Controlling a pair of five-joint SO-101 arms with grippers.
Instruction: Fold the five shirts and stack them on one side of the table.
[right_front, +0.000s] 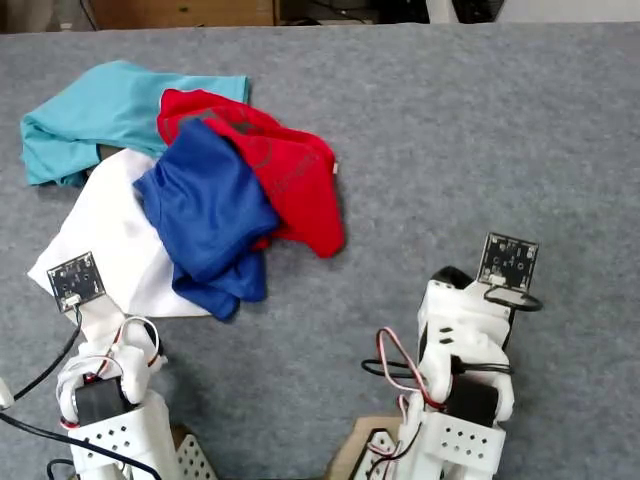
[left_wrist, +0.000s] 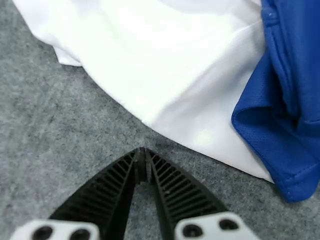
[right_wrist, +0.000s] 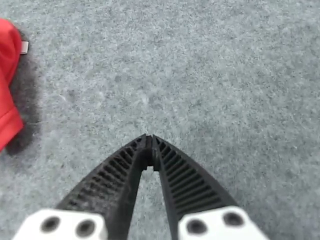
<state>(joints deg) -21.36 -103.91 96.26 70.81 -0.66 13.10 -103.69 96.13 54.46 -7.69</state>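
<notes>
A heap of shirts lies at the table's left. The teal shirt (right_front: 100, 115) is farthest back, the red shirt (right_front: 290, 175) to the right, the blue shirt (right_front: 210, 210) on top, and the white shirt (right_front: 115, 245) underneath at the front left. My left gripper (left_wrist: 143, 159) is shut and empty, its tips just short of the white shirt's (left_wrist: 165, 65) hem, with the blue shirt (left_wrist: 285, 110) off to one side. My right gripper (right_wrist: 149, 145) is shut over bare grey felt, and an edge of the red shirt (right_wrist: 7, 75) lies off to its side.
Grey felt (right_front: 480, 130) covers the table, open at the middle and right. Both arm bases stand at the near edge, the left arm (right_front: 100, 400) beside the white shirt and the right arm (right_front: 465, 360) at the front right.
</notes>
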